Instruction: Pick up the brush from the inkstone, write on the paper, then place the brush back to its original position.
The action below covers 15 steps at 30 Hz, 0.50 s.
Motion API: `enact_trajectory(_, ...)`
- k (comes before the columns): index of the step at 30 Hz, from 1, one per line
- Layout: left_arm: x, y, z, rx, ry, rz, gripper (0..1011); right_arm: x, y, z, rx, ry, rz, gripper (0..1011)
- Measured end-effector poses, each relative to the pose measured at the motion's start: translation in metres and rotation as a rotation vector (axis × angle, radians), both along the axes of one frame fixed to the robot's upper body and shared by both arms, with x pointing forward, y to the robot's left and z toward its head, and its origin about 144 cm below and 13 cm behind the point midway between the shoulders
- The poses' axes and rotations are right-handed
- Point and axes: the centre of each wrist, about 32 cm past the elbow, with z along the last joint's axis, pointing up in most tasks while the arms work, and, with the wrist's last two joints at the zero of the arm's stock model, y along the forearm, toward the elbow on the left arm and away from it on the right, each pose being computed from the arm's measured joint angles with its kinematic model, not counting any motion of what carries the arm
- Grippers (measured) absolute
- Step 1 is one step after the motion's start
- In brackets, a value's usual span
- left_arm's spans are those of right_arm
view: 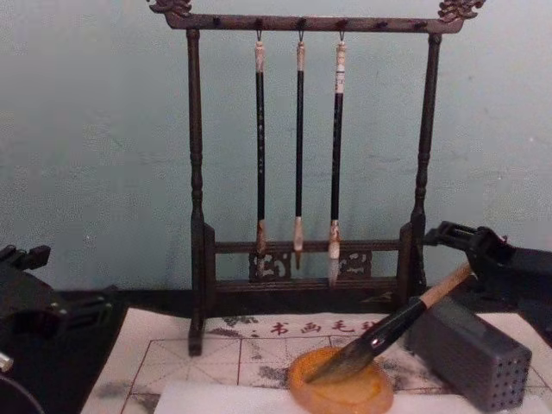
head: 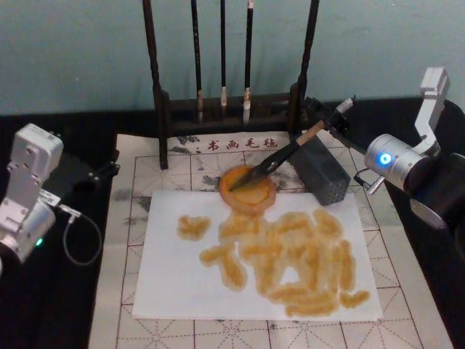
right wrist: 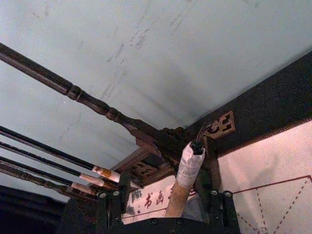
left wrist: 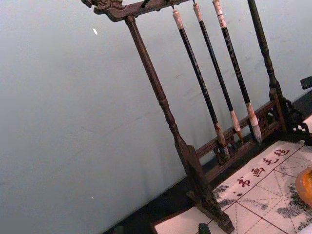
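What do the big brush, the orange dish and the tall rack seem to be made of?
The brush: likely wood or bamboo handle, tan and matte; dark hair tuft. The inkstone: possibly glazed ceramic or resin, glossy amber. The rack: dark carved wood, with turned posts. The right gripper straddles the handle, open.

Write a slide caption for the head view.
Right gripper at the brush handle's end, tuft resting in the inkstone; orange strokes cover the paper; left gripper parked beside the mat.
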Motion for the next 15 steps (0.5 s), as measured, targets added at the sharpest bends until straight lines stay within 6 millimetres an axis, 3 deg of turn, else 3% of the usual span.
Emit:
enact_trajectory(10, 0.0000, 0.0000, 0.0000, 0.000, 0.000, 0.000, 1001, 0.0000, -0.0002, 0.0001, 0.000, -0.001, 0.000, 644)
enact_trajectory(15, 0.0000, 0.0000, 0.0000, 0.000, 0.000, 0.000, 1001, 0.0000, -0.0002, 0.0001, 0.000, -0.001, 0.000, 438)
